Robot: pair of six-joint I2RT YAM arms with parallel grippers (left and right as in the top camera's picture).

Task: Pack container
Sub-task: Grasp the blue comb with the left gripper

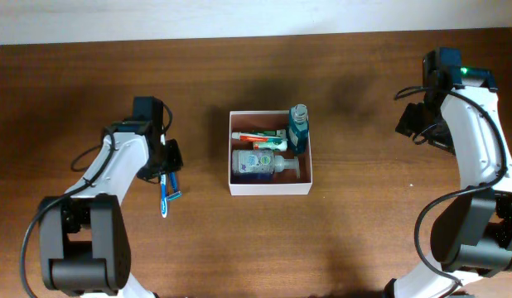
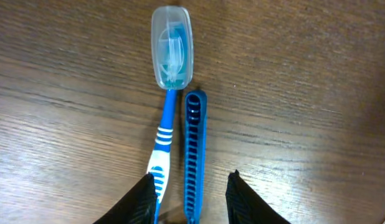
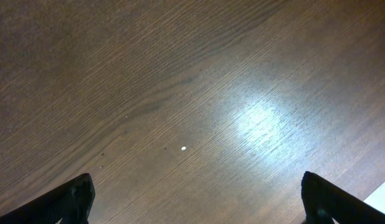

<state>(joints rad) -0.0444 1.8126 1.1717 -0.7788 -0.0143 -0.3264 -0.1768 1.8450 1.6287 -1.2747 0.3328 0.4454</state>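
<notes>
The left gripper [image 2: 192, 176], half spread, straddles a blue-and-white plastic toothbrush [image 2: 164, 134] and a blue ribbed plastic bar [image 2: 194, 149]; the right gripper [image 3: 195, 180] gapes wide above the brown wooden bench [image 3: 180, 74].

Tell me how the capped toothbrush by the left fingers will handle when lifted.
Probably stiff and light: the toothbrush is a slim plastic handle. Its smooth handle may twist between the fingers. The clear cap looks only pushed on, so it might pop off.

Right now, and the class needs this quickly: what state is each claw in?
Left claw: partly open, straddling the toothbrush and the blue slotted piece; no firm grip visible.
Right claw: wide open, holding nothing.
</notes>
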